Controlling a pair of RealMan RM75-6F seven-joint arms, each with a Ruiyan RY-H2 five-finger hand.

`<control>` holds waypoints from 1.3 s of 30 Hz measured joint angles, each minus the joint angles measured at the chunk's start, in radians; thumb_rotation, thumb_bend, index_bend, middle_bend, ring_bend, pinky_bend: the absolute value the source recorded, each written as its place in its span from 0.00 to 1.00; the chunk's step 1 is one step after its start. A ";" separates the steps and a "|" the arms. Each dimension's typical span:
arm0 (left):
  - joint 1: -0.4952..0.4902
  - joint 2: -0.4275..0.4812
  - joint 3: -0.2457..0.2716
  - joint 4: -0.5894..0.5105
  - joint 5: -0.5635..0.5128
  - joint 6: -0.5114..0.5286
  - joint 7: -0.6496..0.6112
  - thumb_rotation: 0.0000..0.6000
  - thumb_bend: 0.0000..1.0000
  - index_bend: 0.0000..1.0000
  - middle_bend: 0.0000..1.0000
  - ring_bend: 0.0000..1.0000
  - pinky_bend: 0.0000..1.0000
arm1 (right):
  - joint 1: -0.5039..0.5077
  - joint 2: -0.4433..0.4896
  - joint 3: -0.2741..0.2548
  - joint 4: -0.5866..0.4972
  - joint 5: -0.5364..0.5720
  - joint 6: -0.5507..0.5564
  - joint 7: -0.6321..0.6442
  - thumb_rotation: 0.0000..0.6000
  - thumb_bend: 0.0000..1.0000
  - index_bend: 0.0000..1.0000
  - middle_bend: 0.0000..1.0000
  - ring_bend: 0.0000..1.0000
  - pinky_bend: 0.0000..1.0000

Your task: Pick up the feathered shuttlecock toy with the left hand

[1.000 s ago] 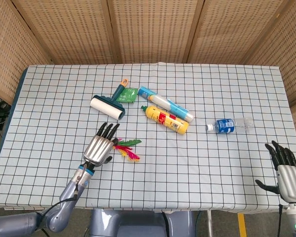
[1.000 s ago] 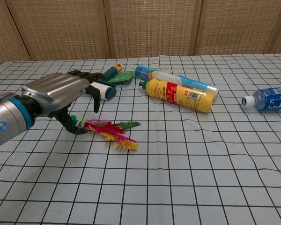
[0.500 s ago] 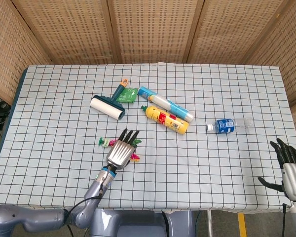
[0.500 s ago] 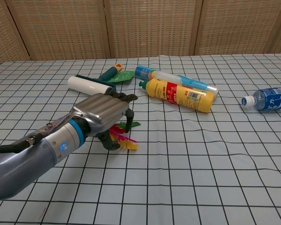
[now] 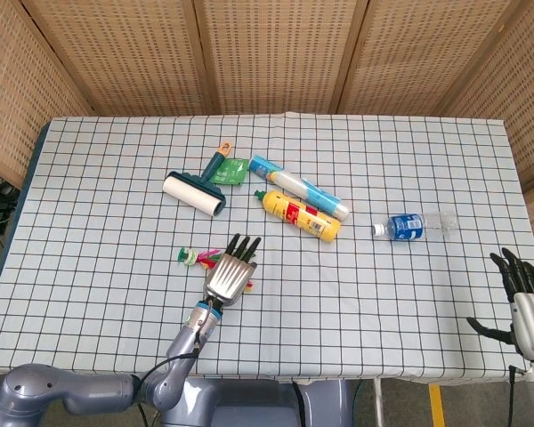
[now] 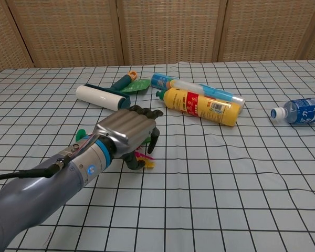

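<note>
The feathered shuttlecock toy (image 5: 194,259) lies on the checked tablecloth, with its green and red base to the left and its bright feathers to the right. My left hand (image 5: 231,272) is down at the table over the feather end and hides most of the feathers. Its fingers are spread and point away from me. In the chest view the left hand (image 6: 127,132) arches over the toy with fingers bent down. Only the green base (image 6: 80,135) and some yellow and pink feather tips (image 6: 145,162) show. I cannot see a grip on the toy. My right hand (image 5: 521,302) rests with fingers apart at the table's near right corner.
A lint roller (image 5: 194,193) and a green packet (image 5: 233,171) lie beyond the toy. A yellow bottle (image 5: 301,214) and a blue and white tube (image 5: 298,187) sit at the centre. A water bottle (image 5: 412,225) lies to the right. Wicker screens stand behind the table.
My left hand has swept rightwards from the toy's base end to above its feathers. The toy's base is now uncovered at the left. The right hand has barely moved.
</note>
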 measured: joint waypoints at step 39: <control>0.082 0.364 0.034 -0.324 0.101 0.181 -0.050 1.00 0.42 0.69 0.00 0.00 0.00 | -0.013 0.010 -0.008 -0.035 -0.044 0.045 -0.024 1.00 0.08 0.03 0.00 0.00 0.00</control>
